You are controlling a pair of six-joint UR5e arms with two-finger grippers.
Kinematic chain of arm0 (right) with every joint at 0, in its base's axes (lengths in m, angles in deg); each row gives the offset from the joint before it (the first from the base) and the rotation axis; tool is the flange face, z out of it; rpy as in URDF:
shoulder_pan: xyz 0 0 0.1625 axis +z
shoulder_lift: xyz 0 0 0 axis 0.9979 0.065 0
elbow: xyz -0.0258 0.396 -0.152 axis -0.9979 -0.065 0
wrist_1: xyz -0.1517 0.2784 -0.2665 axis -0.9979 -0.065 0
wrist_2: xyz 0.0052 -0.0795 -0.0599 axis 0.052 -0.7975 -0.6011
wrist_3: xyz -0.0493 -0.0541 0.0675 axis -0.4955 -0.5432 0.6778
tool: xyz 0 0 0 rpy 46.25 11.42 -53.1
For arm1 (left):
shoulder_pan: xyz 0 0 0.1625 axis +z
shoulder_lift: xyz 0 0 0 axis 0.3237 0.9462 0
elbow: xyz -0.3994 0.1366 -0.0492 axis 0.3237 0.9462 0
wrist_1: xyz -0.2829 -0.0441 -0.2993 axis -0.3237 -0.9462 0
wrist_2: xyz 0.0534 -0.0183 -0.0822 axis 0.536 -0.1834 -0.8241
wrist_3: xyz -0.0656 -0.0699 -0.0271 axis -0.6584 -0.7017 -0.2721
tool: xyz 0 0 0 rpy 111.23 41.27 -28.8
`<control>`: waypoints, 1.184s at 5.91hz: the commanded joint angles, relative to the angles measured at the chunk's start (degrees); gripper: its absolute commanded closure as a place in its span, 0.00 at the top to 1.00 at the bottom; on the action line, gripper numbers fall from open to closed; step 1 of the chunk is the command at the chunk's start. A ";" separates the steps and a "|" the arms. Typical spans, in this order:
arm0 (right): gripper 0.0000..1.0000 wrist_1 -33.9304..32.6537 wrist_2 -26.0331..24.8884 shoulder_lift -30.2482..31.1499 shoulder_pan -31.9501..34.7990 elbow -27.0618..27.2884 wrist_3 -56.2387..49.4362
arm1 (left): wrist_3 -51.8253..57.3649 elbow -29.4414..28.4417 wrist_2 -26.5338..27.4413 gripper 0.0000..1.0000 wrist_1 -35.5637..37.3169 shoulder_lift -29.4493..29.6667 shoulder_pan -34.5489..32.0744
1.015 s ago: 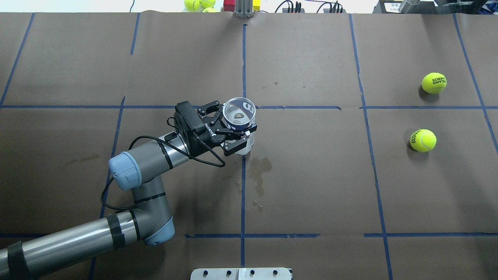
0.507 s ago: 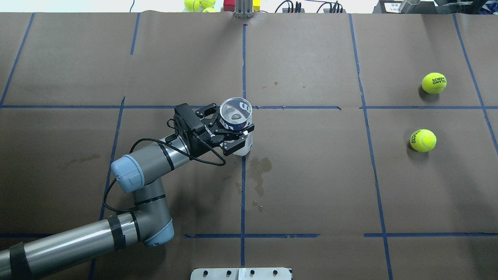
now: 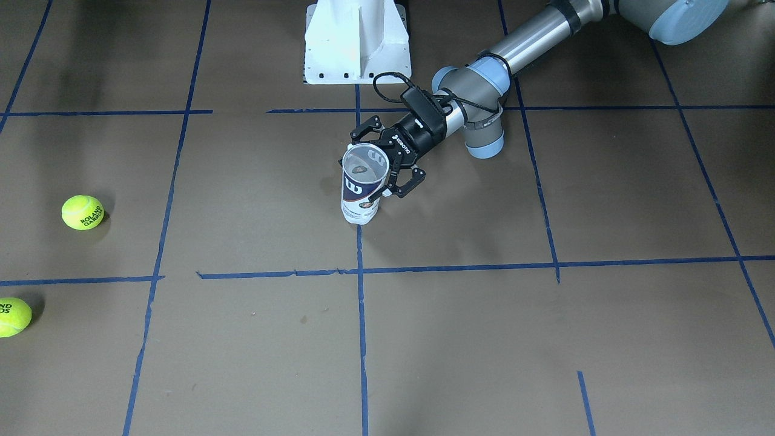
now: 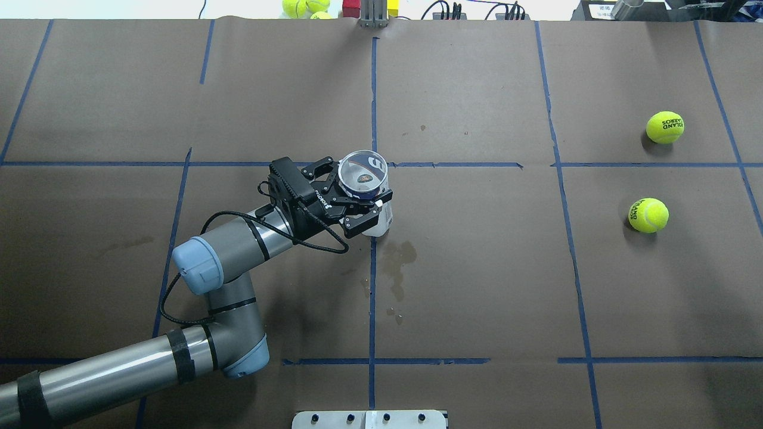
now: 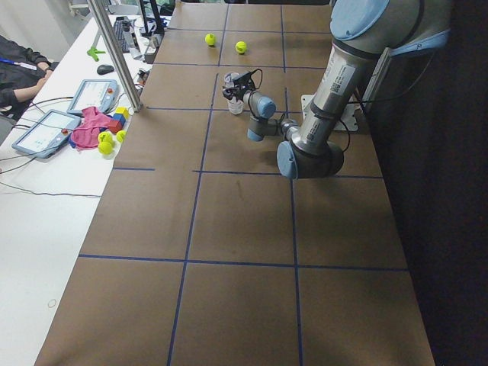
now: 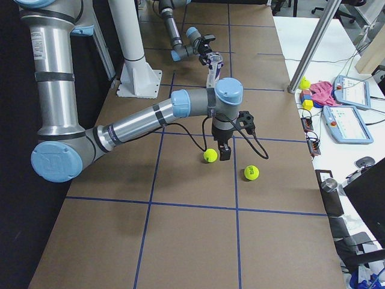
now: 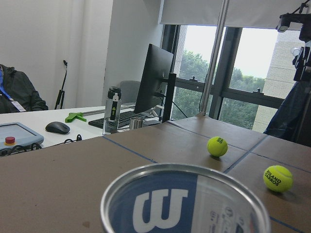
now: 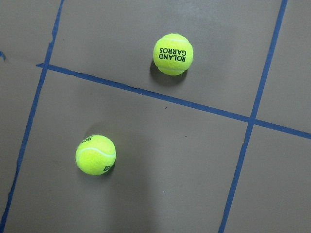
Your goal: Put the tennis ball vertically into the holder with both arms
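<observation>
Standing upright, the holder [image 3: 361, 191] opens upward.

The brown paper-covered table [image 4: 477, 286], gridded with blue tape [image 4: 372, 298], carries a white metal pedestal [image 3: 357, 42], a dark stain [image 4: 398, 256], and a yellow-green tennis ball [image 4: 665, 127] near a second tennis ball [image 4: 648, 215].

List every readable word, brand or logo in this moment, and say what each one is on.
"ROLAND GARROS": black print on the ball.
"W" logo: white on navy, on the holder.
Print on the other ball: only partly in view, not readable.
Small print on the holder, and white lettering on the left tool: too small to read.
</observation>
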 commanded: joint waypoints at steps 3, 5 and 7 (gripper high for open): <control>1.00 16.51 -0.66 5.29 -8.61 0.23 16.05 | 0.09 0.15 -0.06 0.91 0.20 0.30 0.00; 1.00 28.74 -5.91 6.46 -17.13 -0.65 30.45 | 0.35 0.15 -0.06 0.91 0.28 0.30 -0.09; 1.00 43.48 -13.55 6.37 -24.87 -6.94 40.06 | 0.44 0.15 -0.06 0.91 0.28 0.30 -0.09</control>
